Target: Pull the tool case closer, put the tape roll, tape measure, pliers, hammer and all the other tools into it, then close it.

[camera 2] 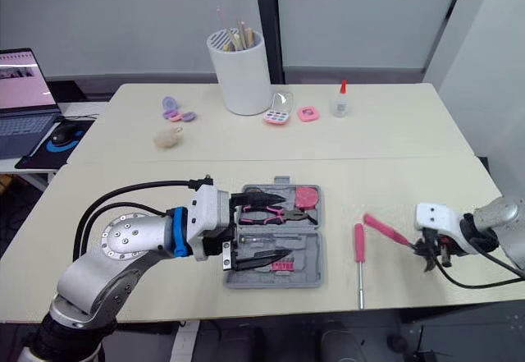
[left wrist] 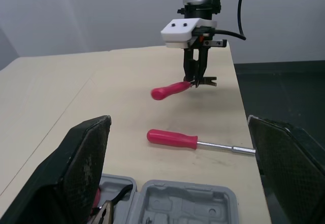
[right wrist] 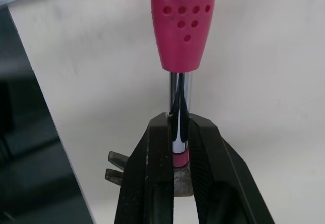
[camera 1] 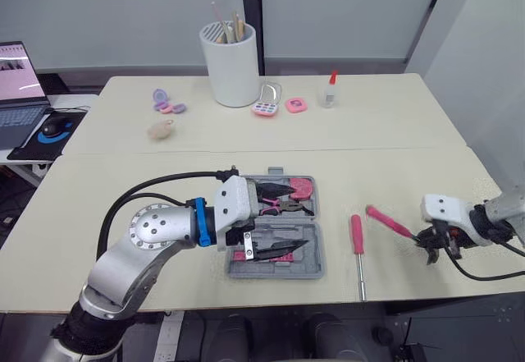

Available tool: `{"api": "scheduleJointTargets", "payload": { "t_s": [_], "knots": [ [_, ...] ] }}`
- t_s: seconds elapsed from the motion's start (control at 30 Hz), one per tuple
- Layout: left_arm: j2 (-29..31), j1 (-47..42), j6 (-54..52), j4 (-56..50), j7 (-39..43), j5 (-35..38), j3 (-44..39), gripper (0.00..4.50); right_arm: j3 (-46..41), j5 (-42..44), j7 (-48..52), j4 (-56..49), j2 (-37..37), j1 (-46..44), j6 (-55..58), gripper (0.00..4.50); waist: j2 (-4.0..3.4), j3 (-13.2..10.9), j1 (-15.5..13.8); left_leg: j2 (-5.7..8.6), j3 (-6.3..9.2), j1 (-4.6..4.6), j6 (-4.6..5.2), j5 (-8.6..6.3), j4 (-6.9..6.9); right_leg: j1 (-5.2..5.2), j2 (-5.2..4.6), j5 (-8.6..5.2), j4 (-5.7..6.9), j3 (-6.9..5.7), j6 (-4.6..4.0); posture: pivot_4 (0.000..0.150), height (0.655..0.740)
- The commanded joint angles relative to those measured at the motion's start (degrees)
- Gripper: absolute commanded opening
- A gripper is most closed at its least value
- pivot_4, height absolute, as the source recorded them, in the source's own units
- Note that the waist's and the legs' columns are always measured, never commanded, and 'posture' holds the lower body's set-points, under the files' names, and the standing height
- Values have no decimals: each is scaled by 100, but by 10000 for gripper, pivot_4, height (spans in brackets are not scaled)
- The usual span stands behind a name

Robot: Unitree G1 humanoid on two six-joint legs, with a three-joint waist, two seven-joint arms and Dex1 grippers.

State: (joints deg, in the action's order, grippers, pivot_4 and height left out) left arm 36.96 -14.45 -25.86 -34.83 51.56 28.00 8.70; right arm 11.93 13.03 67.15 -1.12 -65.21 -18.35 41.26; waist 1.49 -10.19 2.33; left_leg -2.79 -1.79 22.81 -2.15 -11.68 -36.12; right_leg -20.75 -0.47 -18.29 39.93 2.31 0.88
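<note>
- Your right gripper (right wrist: 177,126) pinches the hammer (right wrist: 184,21) by its chrome shaft, just below the pink dimpled grip.
- You see the beige table (right wrist: 264,82) behind it.

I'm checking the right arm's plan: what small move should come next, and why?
Probably lift the hammer and carry it toward the tool case. The right gripper is shut on its metal shaft near the head, and the case lies open on the far side of the screwdriver.

Grey plastic tool case (camera 2: 312,268), hammer (right wrist: 183,21) with dimpled grip, glossy metal shaft (right wrist: 188,89)
</note>
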Motion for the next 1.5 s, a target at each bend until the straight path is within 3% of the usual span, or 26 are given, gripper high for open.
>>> {"api": "scheduleJointTargets", "payload": {
  "t_s": [0.03, 0.13, 0.3, 0.6, 0.87, 0.93, 1.17, 1.37, 1.5],
  "knots": [
    [-59, -67, 89, 3, 30, 32, 1, 45000, -910, 483, -1011, -967, 470, 11, 2549, 1819, 5, -1, -16, 1, 3, 3, 0, 0, 1, -1, 1, -1, -1, -3, 1, 1500, 7400],
    [-97, -83, 94, 22, 42, 9, 27, 45000, -1447, 385, -1939, -1330, 1191, -86, 4073, 1819, 10, -1, -56, 8, 0, 16, -1, 0, 1, -13, 14, -3, -5, 1, 5, 1500, 7400],
    [-139, -86, 89, 56, 51, 6, 13, 45000, -1939, 157, -3108, -1761, 2193, -55, 5063, 1819, 12, 1, -69, 16, -3, 82, -1, 0, -6, -78, 19, 1, -5, 5, 16, 1500, 7400],
    [-144, -192, -20, 106, 55, 36, 29, 45000, -2101, -78, -4471, -1683, 3408, -40, 5124, 1819, 14, 3, -56, 14, -2, 107, 0, 0, -5, -105, 31, 1, -4, 7, 16, 1500, 7400],
    [-75, -192, -138, -28, 47, 76, -14, 45000, -2184, -217, -4955, -1392, 3726, 128, 4597, 1819, 31, 13, -55, 14, -2, 107, 0, 0, -4, -104, 32, 1, -5, 7, 16, 1500, 7400],
    [-48, -181, -167, -65, 58, 94, -39, 45000, -2171, -95, -4856, -1547, 3677, 183, 4544, 8882, 33, 14, -56, 13, -2, 106, 0, 0, -5, -103, 32, 2, -5, 7, 17, 1500, 7400],
    [23, -150, -147, -71, 122, 151, -121, 45000, -2126, 507, -4112, -2562, 2834, 612, 4264, 24778, 33, 13, -57, 13, -2, 108, 1, -1, -2, -105, 33, 2, -9, 7, 19, 1500, 7400],
    [-68, -210, 39, 123, 210, 55, 0, 45000, -2335, 647, -3267, -2994, 2015, 1806, 2505, 41676, 35, 12, -65, 14, 1, 108, 1, -1, 0, -102, 38, -12, -17, 4, 44, 1500, 7400],
    [-133, -230, 93, 160, 232, 35, 76, 45000, -2829, 811, -3388, -3160, 2243, 2156, 2569, 41676, 35, 12, -40, 11, -4, 107, 1, -1, -2, -102, 37, -11, -17, 9, 47, 1500, 7400]
  ]
}}
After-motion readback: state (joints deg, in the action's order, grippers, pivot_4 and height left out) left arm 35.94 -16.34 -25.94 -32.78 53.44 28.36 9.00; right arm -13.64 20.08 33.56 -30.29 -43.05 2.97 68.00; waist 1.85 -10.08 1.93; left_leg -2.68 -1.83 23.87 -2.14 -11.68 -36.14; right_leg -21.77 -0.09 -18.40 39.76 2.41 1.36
